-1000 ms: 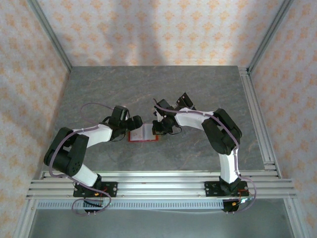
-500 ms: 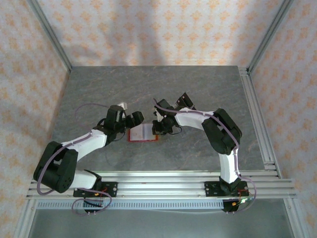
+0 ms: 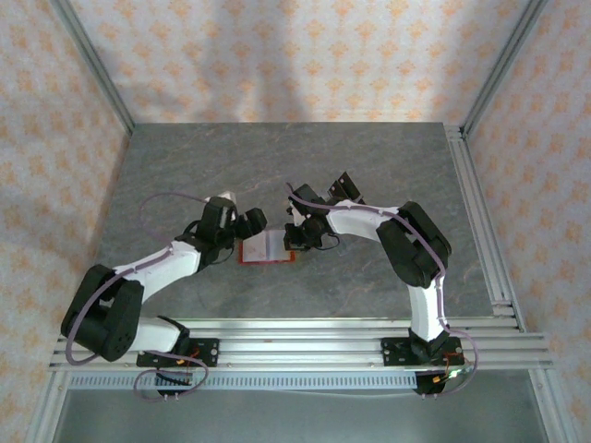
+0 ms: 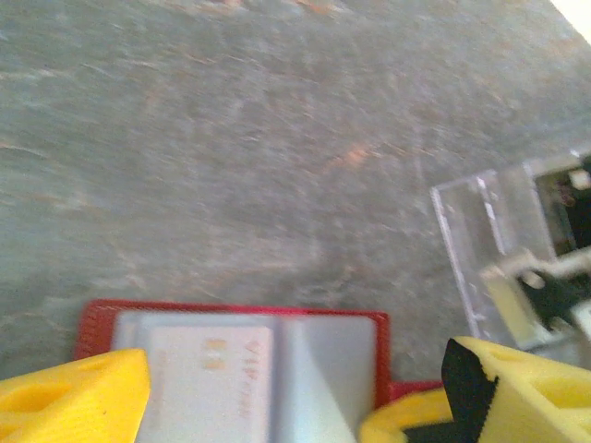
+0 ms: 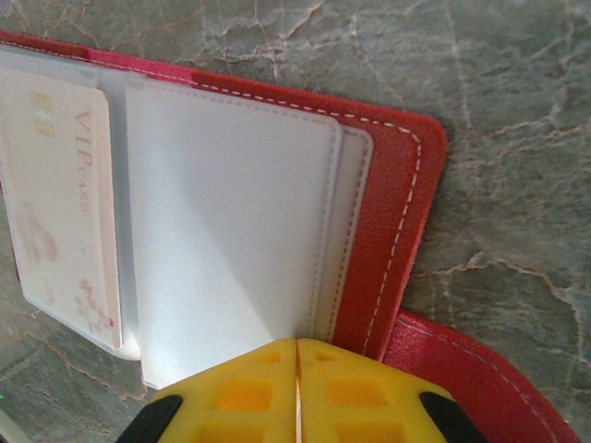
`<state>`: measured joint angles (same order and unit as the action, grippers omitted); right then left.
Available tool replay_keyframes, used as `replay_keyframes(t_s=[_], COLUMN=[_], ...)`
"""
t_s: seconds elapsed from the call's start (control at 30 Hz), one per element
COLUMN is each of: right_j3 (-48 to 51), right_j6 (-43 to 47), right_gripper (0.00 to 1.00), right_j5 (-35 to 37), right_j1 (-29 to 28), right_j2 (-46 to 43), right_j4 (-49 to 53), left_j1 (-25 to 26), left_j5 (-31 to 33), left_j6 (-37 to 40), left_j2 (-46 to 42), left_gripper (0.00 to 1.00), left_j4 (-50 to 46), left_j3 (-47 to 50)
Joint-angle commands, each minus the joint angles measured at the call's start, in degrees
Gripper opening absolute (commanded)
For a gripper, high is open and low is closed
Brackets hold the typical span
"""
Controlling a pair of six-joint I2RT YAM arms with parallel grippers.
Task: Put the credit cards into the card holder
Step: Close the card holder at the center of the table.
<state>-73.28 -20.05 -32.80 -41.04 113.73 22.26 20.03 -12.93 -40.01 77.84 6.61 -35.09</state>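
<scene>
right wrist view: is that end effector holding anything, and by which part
The right end effector looks shut on the card holder, pinching the near edge of its pale inner sleeve.

The left claw (image 4: 286, 411) is raised over the grey marbled surface (image 4: 231, 138), its yellow fingers (image 4: 74, 397) wide apart. Between them lies the open red card holder (image 4: 231, 311), with a pale card (image 4: 212, 378) printed "VIP" in its pocket. On the right is a clear acrylic part of the right claw.
</scene>
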Motion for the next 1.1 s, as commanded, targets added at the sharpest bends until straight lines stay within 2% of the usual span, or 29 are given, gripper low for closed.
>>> replay_keyframes(t_s=[0.0, 0.17, 0.37, 0.67, 1.07], right_j3=[1.2, 1.4, 1.1, 1.5, 1.8], right_j6=[0.4, 0.3, 0.4, 0.5, 0.4], right_gripper=[0.08, 0.08, 0.08, 0.08, 0.07], right_j5=[2.6, 2.5, 2.1, 2.0, 1.9], right_j1=[0.8, 0.7, 0.7, 0.7, 0.8], right_j2=[1.5, 1.5, 2.0, 2.9, 3.4], right_j4=[1.2, 1.1, 0.9, 0.5, 0.2], left_j1=[-1.8, -2.1, -2.0, -0.5, 6.1], left_j5=[1.1, -2.5, -4.3, -10.2, -7.3], left_j6=[3.0, 4.1, 4.0, -0.4, -5.3], left_j2=[3.8, 8.7, 10.7, 5.3, 2.6], left_gripper=[0.84, 0.84, 0.83, 0.83, 0.83], left_j4=[-2.2, 2.0, 3.8, 9.0, 12.0], left_j3=[-1.5, -1.5, -1.3, 0.6, 1.0])
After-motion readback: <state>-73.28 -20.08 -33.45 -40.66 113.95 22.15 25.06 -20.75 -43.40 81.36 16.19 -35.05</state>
